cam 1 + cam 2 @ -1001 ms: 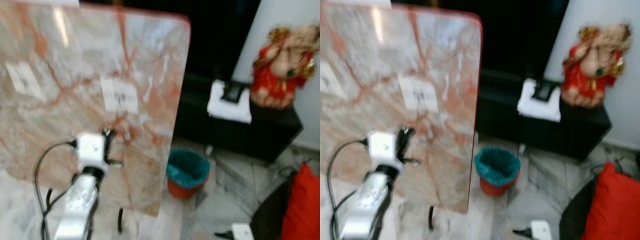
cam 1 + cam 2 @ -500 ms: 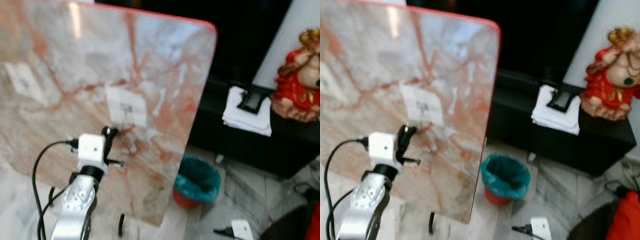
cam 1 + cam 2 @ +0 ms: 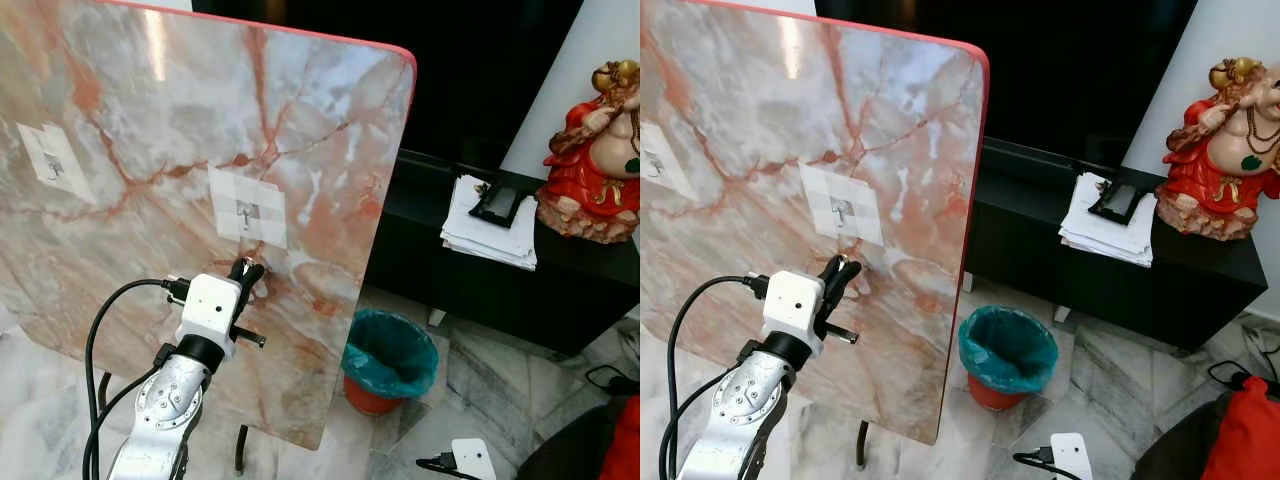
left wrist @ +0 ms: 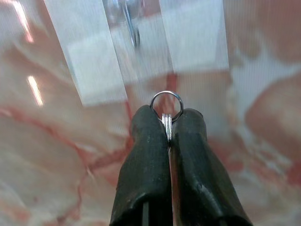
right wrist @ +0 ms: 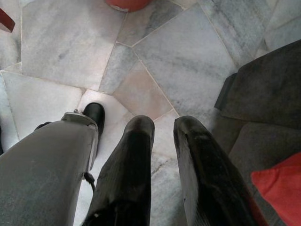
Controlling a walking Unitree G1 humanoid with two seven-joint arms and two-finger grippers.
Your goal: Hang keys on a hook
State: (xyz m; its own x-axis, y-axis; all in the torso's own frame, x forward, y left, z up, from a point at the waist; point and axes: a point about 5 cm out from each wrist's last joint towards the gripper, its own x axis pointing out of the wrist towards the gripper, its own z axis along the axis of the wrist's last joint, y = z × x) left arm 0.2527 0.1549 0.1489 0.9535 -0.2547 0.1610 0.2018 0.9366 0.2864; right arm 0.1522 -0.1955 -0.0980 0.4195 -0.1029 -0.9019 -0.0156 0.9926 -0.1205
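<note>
Key ring (image 4: 166, 104) pinched between the closed fingers of the left pincer (image 4: 167, 123), raised close to the marble slab (image 3: 300, 130) just below the taped hook (image 3: 245, 210); right pincer (image 5: 162, 125) hangs slightly parted, empty, over the floor (image 5: 66, 42).

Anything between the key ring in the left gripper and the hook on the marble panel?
Nothing visible. The left gripper pinches the silver key ring just short of the small metal hook on the taped white patch; bare marble panel between.
</note>
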